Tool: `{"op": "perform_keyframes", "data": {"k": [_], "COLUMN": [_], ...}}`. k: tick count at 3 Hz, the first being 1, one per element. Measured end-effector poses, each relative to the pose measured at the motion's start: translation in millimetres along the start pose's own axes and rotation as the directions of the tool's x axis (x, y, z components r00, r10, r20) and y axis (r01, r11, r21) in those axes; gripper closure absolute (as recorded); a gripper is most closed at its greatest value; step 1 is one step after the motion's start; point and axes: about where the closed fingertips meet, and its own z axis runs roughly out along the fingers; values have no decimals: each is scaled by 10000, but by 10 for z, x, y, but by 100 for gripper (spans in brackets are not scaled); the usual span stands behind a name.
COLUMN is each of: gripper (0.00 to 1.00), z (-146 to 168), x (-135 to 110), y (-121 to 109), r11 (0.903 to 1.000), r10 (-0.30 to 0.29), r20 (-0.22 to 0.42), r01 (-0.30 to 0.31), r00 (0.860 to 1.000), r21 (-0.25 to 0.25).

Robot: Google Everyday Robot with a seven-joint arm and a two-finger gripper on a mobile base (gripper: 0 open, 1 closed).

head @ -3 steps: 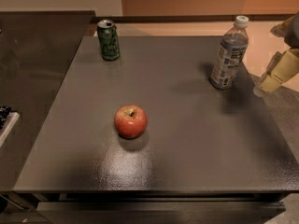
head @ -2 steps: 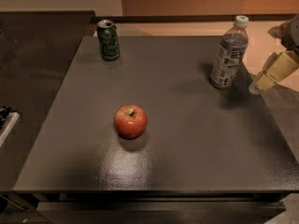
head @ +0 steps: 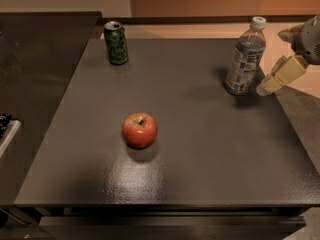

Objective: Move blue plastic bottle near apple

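Note:
The blue plastic bottle (head: 245, 57) stands upright at the table's back right, clear with a white cap and a blue-and-white label. The apple (head: 140, 130) is red and sits left of the table's middle, well apart from the bottle. My gripper (head: 273, 63) comes in from the right edge, just right of the bottle and not touching it. It is open and empty: one pale finger (head: 281, 75) points down-left toward the bottle's base, and the other (head: 289, 33) shows higher up.
A green drink can (head: 116, 42) stands at the table's back left corner. The dark table (head: 200, 154) ends at its front edge near the bottom. A dark counter (head: 35, 64) lies to the left. Tan floor lies behind the table.
My gripper has moved slightly left, closer to the bottle. The bottle, apple and can have not moved.

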Motion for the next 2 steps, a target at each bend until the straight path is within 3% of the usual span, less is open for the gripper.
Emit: {"op": "perform_keyframes", "data": {"k": [2], "gripper": [0], "z": [277], "x": [-109], "y": [-157], "r11": [9991], "r10": [280], "r20": [721], "r01": [-256], "r00": [9970], "r21": [-336]}}
